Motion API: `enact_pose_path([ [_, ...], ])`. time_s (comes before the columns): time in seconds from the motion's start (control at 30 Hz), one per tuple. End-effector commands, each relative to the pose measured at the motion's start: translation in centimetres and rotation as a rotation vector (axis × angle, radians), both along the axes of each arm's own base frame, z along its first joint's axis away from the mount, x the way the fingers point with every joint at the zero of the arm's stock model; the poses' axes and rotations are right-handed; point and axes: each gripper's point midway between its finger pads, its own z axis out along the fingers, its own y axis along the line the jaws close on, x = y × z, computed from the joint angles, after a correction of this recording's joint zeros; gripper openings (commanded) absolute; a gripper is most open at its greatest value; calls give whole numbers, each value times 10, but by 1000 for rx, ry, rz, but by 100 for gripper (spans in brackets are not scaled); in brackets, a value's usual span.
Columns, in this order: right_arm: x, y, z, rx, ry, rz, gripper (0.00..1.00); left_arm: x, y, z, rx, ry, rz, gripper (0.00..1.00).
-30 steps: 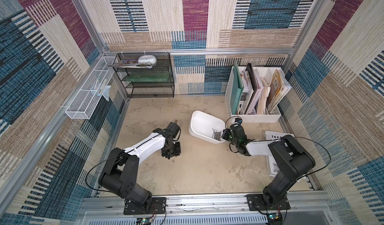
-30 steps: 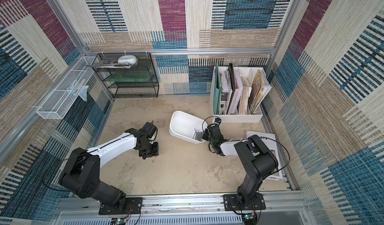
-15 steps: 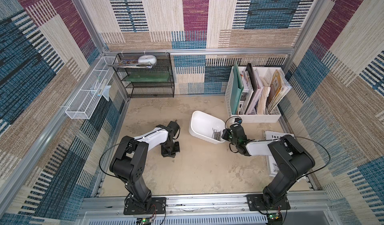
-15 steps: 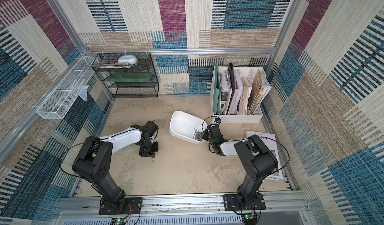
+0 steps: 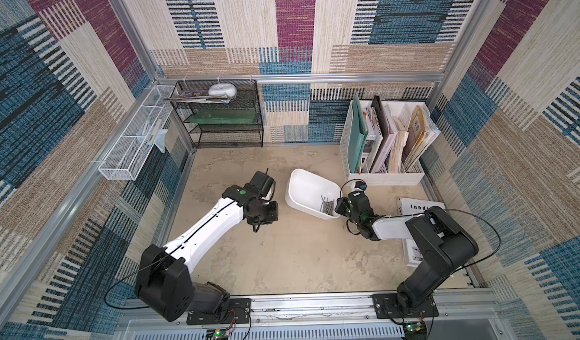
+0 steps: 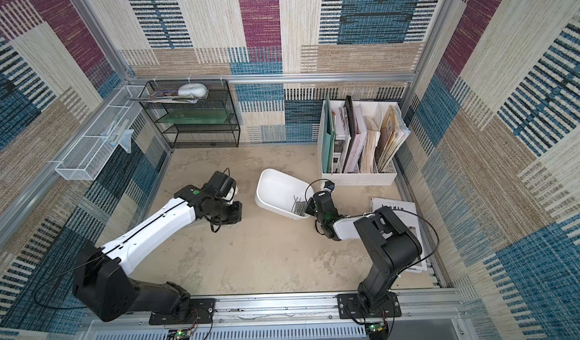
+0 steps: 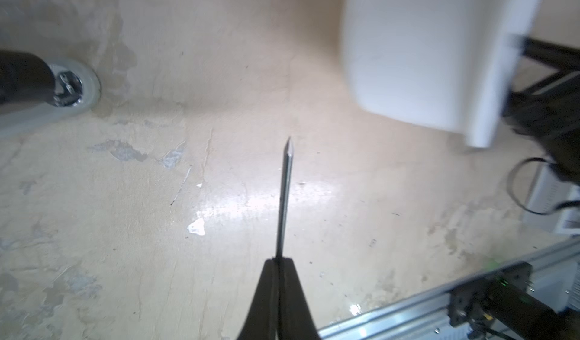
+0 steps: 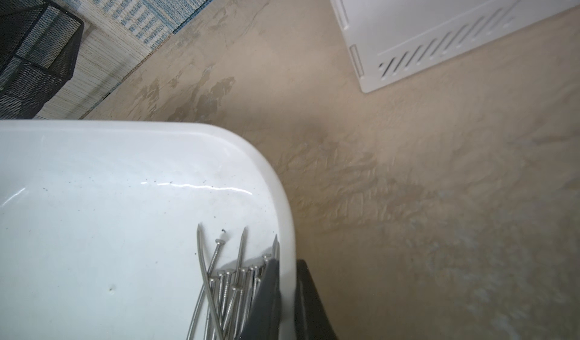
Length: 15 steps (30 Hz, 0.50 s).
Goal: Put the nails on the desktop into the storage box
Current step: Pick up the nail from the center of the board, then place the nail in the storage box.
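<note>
Woven patchwork walls in blue, plum and sand enclose the beige, mottled desktop. Centre: the white box stands at a slant to the back wall, between the two arms. A bundle of nails lies heaped inside it, in the corner nearest the right arm. In the right wrist view these nails appear as thin grey shafts with flat heads, crossing one another.

Right gripper: clamped on the box wall at that corner. One of its fingers is inside, touching the nails, and its partner is outside, with the rim between them.

Left gripper: jaws pressed together on a single nail. This nail juts straight out past the fingertips, point foremost, over bare desktop. Whether its tip touches the surface cannot be told. The box lies near this nail but apart from it. In both top views the gripper's black body sits on the side of the box away from the right arm, with a strip of desktop between.

Background: a white slotted file holder with folders at the back wall, a black mesh shelf, a white wire basket on the side wall, and a printed booklet under the right arm.
</note>
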Motion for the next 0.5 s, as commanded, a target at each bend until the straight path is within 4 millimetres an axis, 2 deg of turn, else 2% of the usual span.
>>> enact_pose_path([
  [0.0,-8,-11,-5,-78,4,-35,0,-10,-9,39,-40,-21,-33,0],
  [0.07,-8,-12,0,-82,-18,-50,0,-5,-25,60,-81,-54,-64,0],
  [0.23,-9,-11,-2,-89,-15,-53,0,13,-75,76,-92,-78,-164,0],
  [0.47,-13,-13,-4,-92,-17,-67,0,49,-123,64,-83,-60,-230,0],
])
